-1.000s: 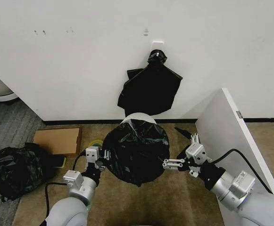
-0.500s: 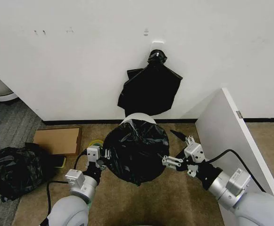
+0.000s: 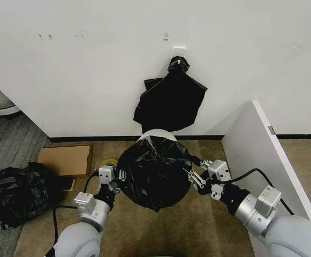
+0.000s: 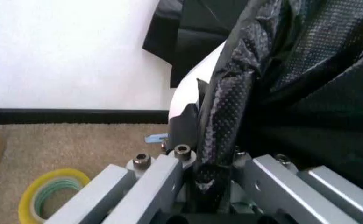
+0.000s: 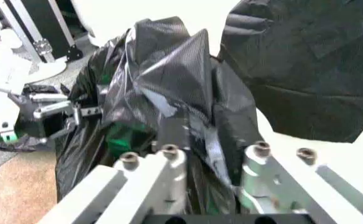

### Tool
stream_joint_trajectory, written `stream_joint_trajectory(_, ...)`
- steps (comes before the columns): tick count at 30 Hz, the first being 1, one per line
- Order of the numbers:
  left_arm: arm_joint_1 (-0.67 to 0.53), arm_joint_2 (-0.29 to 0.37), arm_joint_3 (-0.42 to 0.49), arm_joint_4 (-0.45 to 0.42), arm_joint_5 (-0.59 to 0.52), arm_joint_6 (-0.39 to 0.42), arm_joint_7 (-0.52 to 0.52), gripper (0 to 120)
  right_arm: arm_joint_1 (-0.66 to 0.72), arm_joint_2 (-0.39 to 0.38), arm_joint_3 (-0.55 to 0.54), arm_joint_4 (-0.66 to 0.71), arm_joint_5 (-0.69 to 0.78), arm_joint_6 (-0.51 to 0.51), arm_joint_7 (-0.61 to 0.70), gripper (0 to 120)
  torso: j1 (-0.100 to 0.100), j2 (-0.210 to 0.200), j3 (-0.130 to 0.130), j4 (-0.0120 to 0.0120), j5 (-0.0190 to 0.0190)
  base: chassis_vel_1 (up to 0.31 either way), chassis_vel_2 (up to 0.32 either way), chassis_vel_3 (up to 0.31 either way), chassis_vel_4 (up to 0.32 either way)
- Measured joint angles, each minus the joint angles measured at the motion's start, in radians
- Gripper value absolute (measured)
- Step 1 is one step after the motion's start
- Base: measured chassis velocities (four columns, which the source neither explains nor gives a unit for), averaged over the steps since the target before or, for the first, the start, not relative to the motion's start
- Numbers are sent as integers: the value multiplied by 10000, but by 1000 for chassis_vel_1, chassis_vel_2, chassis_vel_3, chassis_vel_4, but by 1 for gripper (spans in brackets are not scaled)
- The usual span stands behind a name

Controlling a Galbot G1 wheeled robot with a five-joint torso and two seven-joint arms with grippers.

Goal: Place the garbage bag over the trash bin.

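Black garbage bag (image 3: 154, 176) draped over white trash bin (image 3: 156, 134), left pincer (image 3: 114, 177) clamped on one edge and right pincer (image 3: 196, 175) closing on the opposite edge, keeping the film spread across the rim.

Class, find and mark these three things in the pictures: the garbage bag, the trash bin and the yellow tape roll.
garbage bag (image 3: 154, 174), head view, on its wrinkled black top.
trash bin (image 3: 156, 134), head view, on the bare white rim at the far side.
yellow tape roll (image 4: 49, 197), left wrist view, on its yellow ring.
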Motion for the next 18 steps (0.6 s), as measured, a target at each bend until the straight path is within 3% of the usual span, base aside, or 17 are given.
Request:
stream_joint_trajectory(2,-2,-10,49,-1,4,2,-1,0,106,-12,-26,10,119,-1,105,0,0,0,0,0,0,0,0,0,0)
stream_joint_trajectory(10,24,-10,109,0,99,-12,87,0,79,20,-4,90,158,34,209,0,0,0,0,-1,0,0,0,0,0)
stream_joint_trajectory(18,322,144,478,142,1454,-578,543,0,1148,0,232,-270,1577,-18,971,0,0,0,0,1,1,0,0,0,0)
